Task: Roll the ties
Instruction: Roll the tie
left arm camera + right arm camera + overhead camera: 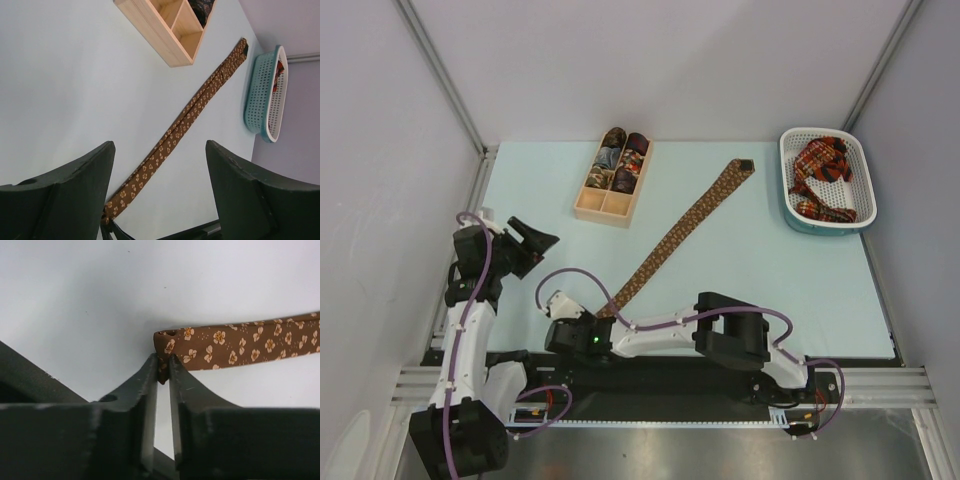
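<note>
A brown tie (pixel 682 233) with small gold flowers lies stretched diagonally across the light blue table, its wide end at the back near the basket. My right gripper (pixel 163 366) is shut on the tie's narrow near end (pixel 167 347), the fabric pinched between the fingertips. In the top view that gripper (pixel 603 322) sits low at the front of the table. My left gripper (pixel 159 150) hangs open above the table at the left, nothing between its fingers, looking along the brown tie (pixel 190 112). Several rolled ties (pixel 622 160) fill the wooden box's far compartments.
A light wooden divided box (pixel 601 208) stands at the back centre-left, its near compartments bare. A white perforated basket (pixel 802 218) at the back right holds red plaid ties (pixel 823 178). The table's front edge runs just behind the arm bases.
</note>
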`<state>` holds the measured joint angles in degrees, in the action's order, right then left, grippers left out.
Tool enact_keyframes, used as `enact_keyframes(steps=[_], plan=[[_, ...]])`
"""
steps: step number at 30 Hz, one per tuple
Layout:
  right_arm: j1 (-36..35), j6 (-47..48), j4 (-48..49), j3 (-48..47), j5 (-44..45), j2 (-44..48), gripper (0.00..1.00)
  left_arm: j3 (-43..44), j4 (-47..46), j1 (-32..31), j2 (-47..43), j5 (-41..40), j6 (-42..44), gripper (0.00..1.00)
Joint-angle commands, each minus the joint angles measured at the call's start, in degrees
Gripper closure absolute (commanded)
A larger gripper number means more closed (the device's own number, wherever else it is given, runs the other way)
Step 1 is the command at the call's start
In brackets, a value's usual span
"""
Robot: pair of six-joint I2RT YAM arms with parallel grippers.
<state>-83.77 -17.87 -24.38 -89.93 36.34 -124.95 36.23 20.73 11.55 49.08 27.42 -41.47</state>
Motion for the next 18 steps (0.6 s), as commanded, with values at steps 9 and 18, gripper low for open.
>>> enact_keyframes(steps=[9,18], plan=[[4.48,-1.98,7.15,6.95,-13.37,8.99,1.0,-2.03,-4.9,-0.38,-2.4,0.88,2.63,0.22],[13.89,-4.81,18.49,18.21,-34.73,17.98,1.0,-6.07,-7.79,-13.37,-2.76,-6.32,0.97,0.16]])
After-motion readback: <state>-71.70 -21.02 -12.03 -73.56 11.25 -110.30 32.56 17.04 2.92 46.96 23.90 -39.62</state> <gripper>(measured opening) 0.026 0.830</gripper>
